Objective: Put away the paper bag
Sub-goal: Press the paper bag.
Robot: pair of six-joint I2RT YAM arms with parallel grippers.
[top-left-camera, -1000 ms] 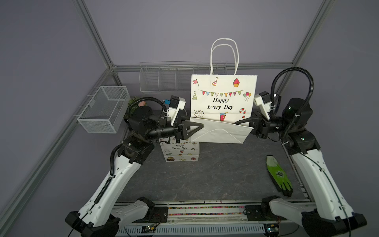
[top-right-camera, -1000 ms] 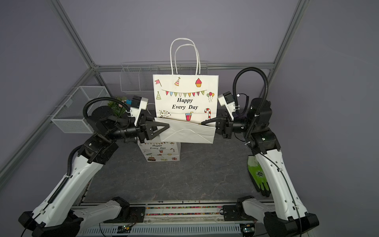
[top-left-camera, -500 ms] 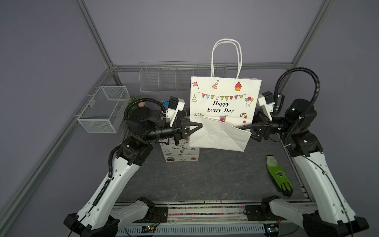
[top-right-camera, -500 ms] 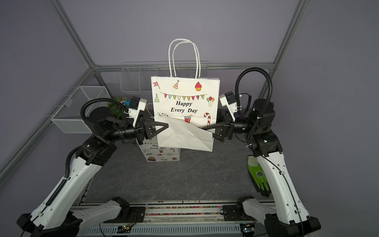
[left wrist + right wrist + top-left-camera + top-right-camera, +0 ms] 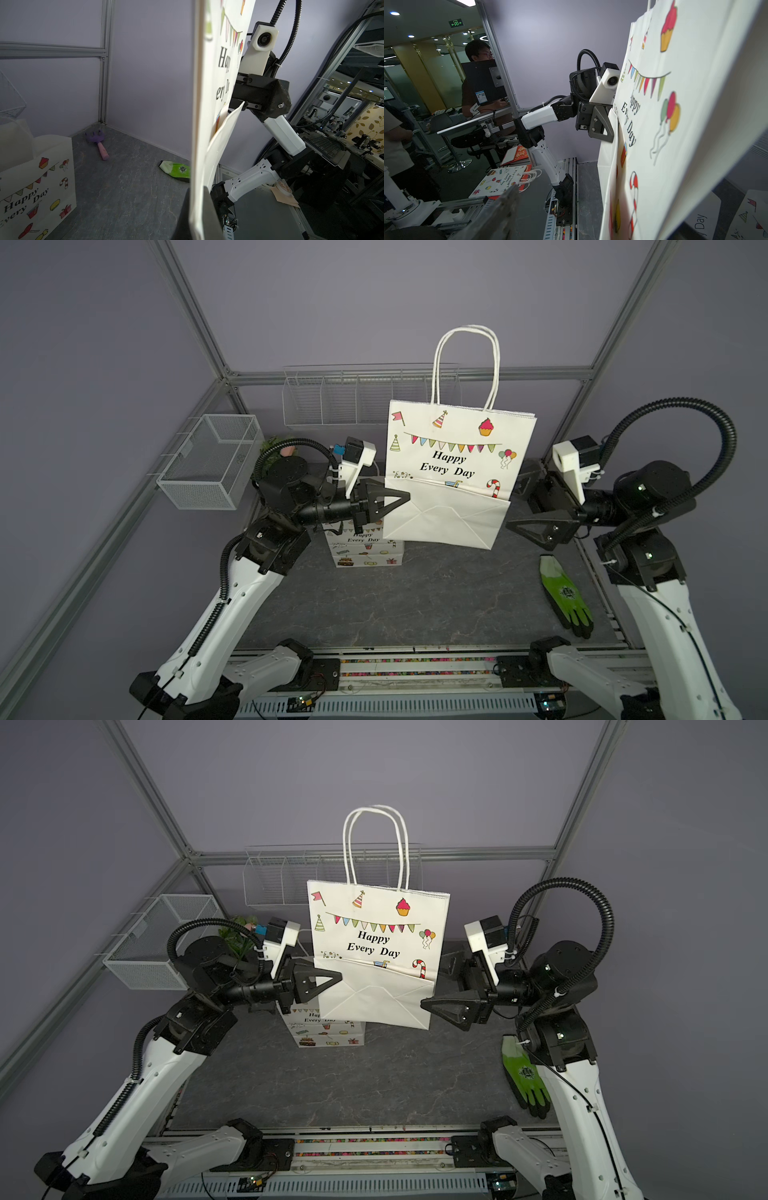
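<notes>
The left gripper (image 5: 395,502) pinches the flattened paper bag (image 5: 453,472) by one edge, upright in the air over the table's (image 5: 415,605) rear middle. The right gripper (image 5: 515,508) gapes wide beside it. With only one side gripped, the bag may swing or slip onto the standing gift bag (image 5: 365,549).

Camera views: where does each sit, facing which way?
Top views: high at the front, looking down and back; both arms, left gripper pinching the paper bag, right gripper open.
Left wrist: on the left arm, looking along the bag toward the right arm; own fingers show.
Right wrist: on the right arm, facing the bag's printed side and the left arm.
Shared: the bag, in all four.
</notes>
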